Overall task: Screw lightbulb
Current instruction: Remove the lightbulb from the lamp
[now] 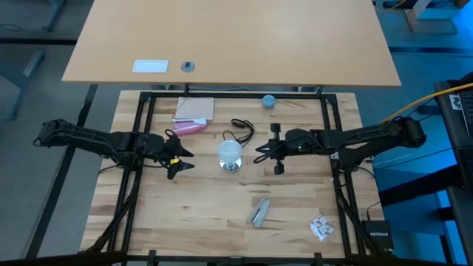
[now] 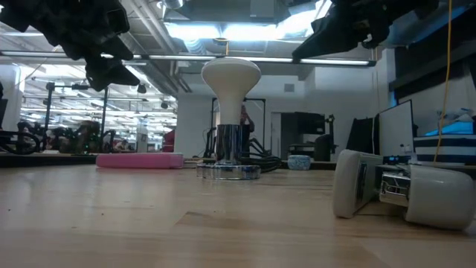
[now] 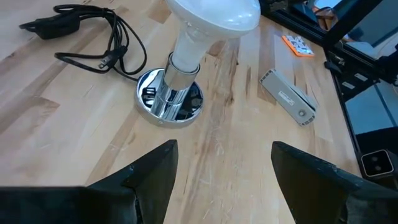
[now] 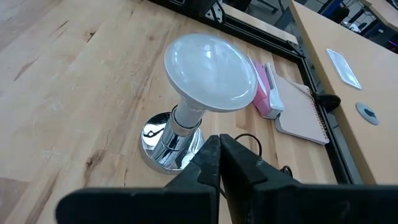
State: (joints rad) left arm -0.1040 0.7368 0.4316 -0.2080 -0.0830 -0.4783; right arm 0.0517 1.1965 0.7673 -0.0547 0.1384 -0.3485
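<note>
At the left of the table, the left gripper (image 1: 179, 157) hangs above the wood with its two fingers (image 3: 152, 174) spread wide and nothing between them, pointed toward the middle of the table. Behind it, toward the far edge, a pink block (image 1: 189, 128) lies against a tan notebook (image 1: 194, 109). In the middle stands the lightbulb (image 1: 230, 151), upright with its narrow neck down in the silvery socket (image 3: 168, 102), the frosted globe on top; the socket's round base sits flat on the table (image 1: 222, 207). The thin black cord (image 1: 242, 129) lies coiled just behind it. A small grey device (image 1: 259, 213) lies nearer the front edge. To the right of the bulb, the right gripper (image 1: 260, 153) hovers close beside it with its fingers (image 4: 214, 158) pressed together, holding nothing. A blue-grey round cap (image 1: 268, 101) rests near the far rail.
</note>
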